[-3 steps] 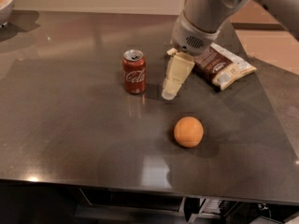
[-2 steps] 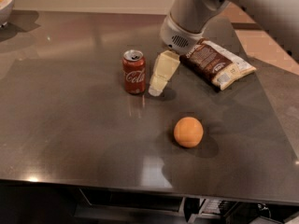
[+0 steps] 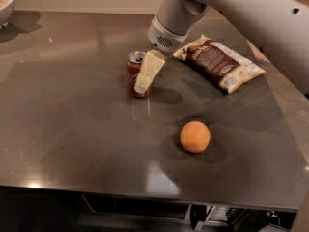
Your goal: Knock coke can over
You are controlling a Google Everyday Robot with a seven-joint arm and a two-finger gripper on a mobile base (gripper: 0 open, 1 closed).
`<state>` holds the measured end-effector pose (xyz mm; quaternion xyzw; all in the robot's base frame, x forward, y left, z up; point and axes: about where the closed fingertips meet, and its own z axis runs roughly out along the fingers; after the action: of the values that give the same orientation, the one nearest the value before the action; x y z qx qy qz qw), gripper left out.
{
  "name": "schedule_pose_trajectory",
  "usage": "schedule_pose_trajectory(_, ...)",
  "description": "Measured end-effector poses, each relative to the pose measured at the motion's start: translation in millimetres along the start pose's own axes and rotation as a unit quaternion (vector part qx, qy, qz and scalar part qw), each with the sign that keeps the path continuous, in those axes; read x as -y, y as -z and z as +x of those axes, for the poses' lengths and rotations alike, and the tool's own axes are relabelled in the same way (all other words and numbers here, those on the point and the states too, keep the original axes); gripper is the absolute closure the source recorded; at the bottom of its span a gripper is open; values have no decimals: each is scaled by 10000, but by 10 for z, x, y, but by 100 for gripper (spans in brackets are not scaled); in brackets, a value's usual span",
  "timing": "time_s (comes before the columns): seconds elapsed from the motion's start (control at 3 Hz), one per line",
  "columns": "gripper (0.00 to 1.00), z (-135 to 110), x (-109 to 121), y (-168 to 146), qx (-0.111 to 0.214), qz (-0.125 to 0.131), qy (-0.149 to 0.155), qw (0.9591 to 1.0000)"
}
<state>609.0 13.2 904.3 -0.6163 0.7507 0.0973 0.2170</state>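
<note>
The coke can [image 3: 132, 72] is a small red can with a silver top, standing upright on the dark grey table [image 3: 72, 129] left of centre. My gripper [image 3: 143, 84] hangs from the grey arm coming in from the upper right. Its cream fingers [image 3: 150, 67] are spread apart and lie against the right side of the can, covering part of it. The gripper holds nothing.
An orange ball-like fruit [image 3: 195, 136] lies in front and to the right of the can. A brown-and-white snack bag [image 3: 219, 63] lies at the back right. A bowl [image 3: 6, 4] with orange fruit stands at the far left corner. The table's front edge runs along the bottom.
My gripper has moved left across the table, from beside the snack bag to the can's right side, and now overlaps the can. The can still stands.
</note>
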Motion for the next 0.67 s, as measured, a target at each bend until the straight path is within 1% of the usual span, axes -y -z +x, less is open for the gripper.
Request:
schedule_pose_trajectory(0.33, 0, -114, 31, -124, 174, 0, -93, 9998)
schedule_pose_trajectory(0.67, 16, -154, 61, -199, 353, 60, -187, 9992)
